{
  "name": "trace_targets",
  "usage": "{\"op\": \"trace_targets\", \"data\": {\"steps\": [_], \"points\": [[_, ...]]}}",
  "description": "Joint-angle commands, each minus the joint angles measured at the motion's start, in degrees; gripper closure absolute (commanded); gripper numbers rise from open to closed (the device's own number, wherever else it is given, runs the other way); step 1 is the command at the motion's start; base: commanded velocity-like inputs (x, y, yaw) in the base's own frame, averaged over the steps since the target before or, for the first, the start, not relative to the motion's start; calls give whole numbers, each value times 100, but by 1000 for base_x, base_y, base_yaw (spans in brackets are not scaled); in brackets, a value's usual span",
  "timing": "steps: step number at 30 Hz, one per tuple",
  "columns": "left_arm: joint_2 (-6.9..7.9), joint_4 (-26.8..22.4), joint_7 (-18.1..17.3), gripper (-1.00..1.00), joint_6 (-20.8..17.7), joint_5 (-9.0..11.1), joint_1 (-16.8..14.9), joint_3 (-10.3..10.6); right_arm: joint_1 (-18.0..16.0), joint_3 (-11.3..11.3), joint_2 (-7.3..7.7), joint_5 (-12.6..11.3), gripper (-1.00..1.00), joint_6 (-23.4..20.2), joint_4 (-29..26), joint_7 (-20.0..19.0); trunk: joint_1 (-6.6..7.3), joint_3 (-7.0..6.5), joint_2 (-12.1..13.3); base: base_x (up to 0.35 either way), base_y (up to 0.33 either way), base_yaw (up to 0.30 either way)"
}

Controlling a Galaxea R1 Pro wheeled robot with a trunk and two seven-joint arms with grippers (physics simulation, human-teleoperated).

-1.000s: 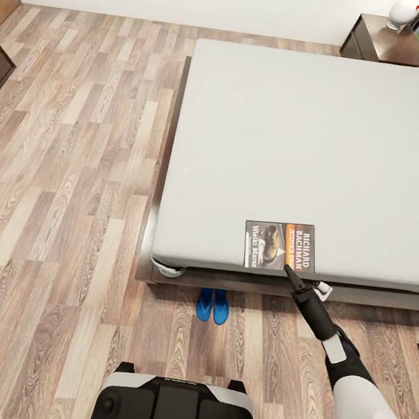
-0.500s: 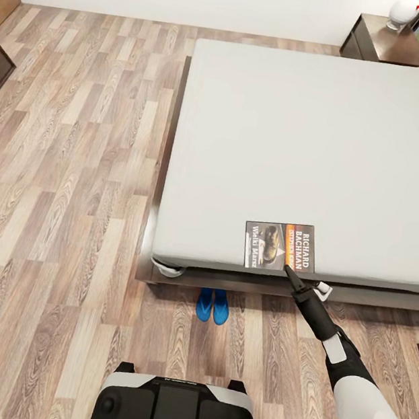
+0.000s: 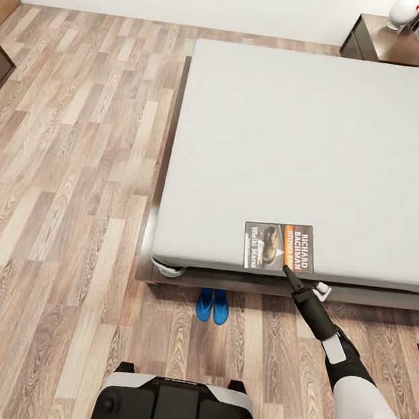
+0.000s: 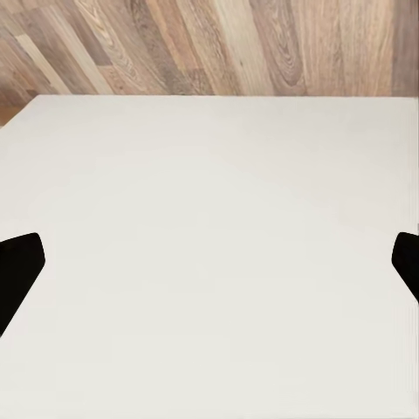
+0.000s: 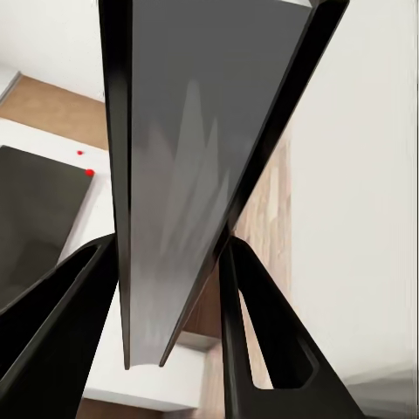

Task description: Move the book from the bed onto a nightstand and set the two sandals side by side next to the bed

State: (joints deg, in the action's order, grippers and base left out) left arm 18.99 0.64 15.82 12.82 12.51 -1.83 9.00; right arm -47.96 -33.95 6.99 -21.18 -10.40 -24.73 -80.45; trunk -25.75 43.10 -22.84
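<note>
black right gripper [image 3: 288, 269] clamps the book [image 3: 280, 246] edge.

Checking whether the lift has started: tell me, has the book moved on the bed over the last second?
No. The book lies at the same spot by the bed's near edge, with the right gripper at its near edge.

Open mattress, crowded near edge

I see bare bed [image 3: 317, 139] beyond the book [image 3: 279, 246]; my right gripper [image 3: 287, 269] sits at its near edge, sandals [image 3: 212, 305] on the floor below.
</note>
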Motion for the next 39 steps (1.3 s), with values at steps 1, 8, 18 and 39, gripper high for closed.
{"op": "trace_targets", "data": {"steps": [1, 8, 18, 39], "points": [[-1, 7, -35, -100, 25, 55, 9, 48, -4, -14, -7, -5, 100, -58, 3, 11, -3, 5, -8, 0, 0, 0], [1, 4, -331, -100, 59, 146, 189, 38, -3, 81, -45, -6, 100, -51, 7, 156, -3, 5, -8, 0, 0, 0], [0, 1, -655, -100, 64, 496, 313, 37, -3, 271, -29, -16, 100, -70, 6, 179, -3, 5, -8, 0, 0, 0], [-65, 7, -1182, -100, 46, 569, 365, 32, -3, 309, -24, -9, 100, -85, 4, 219, -3, 5, -8, 0, 0, 0]]}}
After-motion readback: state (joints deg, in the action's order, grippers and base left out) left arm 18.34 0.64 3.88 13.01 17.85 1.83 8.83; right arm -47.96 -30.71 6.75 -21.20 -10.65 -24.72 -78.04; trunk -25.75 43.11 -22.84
